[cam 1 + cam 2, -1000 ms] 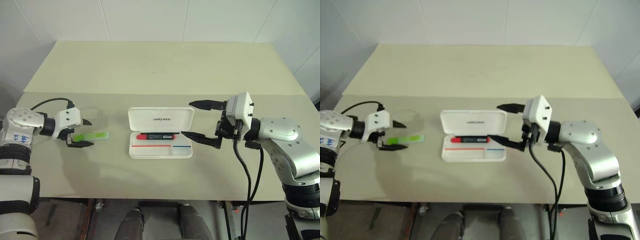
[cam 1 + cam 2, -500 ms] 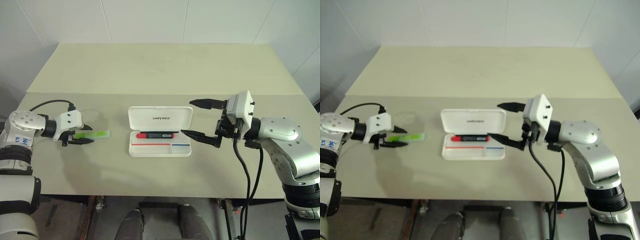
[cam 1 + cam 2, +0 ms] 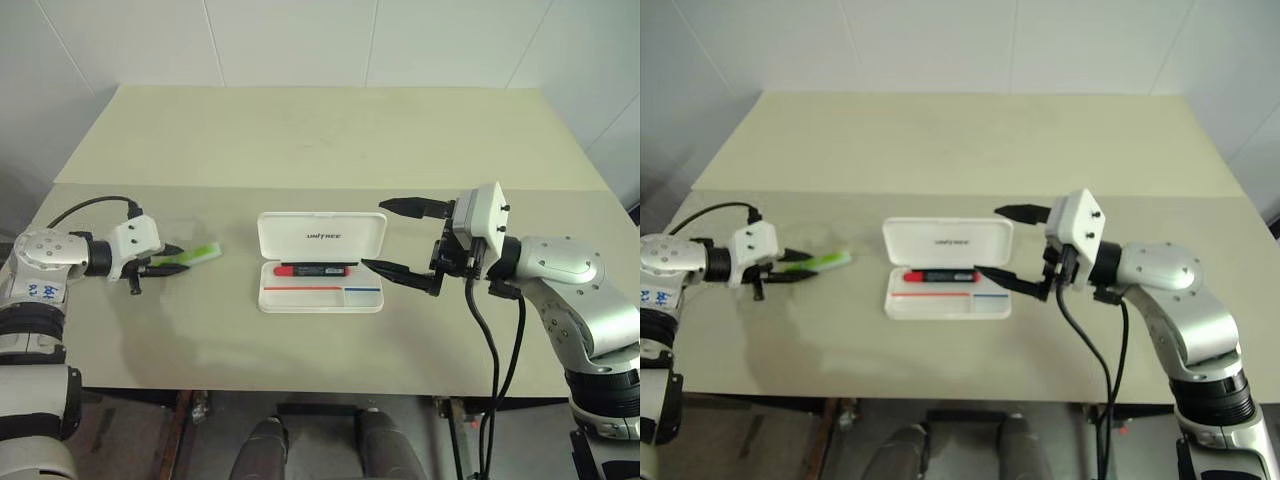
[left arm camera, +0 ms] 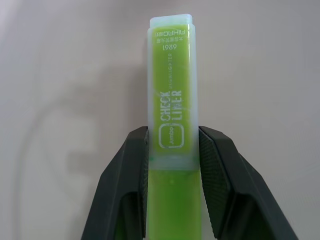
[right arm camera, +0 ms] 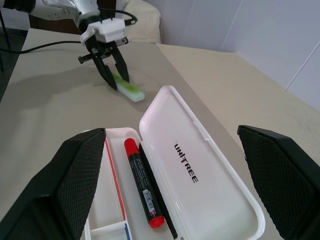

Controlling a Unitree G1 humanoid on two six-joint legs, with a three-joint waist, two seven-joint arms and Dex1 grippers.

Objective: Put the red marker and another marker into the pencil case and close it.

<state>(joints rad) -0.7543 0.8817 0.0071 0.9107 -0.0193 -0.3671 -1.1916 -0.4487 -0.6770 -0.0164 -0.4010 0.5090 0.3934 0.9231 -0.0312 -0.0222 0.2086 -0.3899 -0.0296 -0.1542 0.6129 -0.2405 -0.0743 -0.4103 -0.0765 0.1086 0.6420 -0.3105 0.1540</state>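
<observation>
Left gripper [image 4: 172,150]: jaws closed on the green marker [image 4: 172,100], pads pressed to its two flat sides near the middle, about half of the body projecting beyond the fingertips. In the head views the marker's far end tilts up off the table [image 3: 300,130], well to the left of the case [image 3: 321,263].

Risk: the hold sits near the marker's middle, but the free part could still swing or slip between the pads during the carry; a marker that arrives skewed may catch on the case wall or on the upright lid [image 3: 322,237] rather than drop into the tray.

Right gripper [image 3: 401,240]: jaws fully spread and empty, hovering just beside the case's right end, one finger near the lid corner, the other near the tray rim. It is the one thing close to the delivery path, and contact there could shift the case.

The red marker [image 3: 316,270] already lies in the tray, along the hinge side; the strip in front of it is free. The table between the green marker and the case is bare.
</observation>
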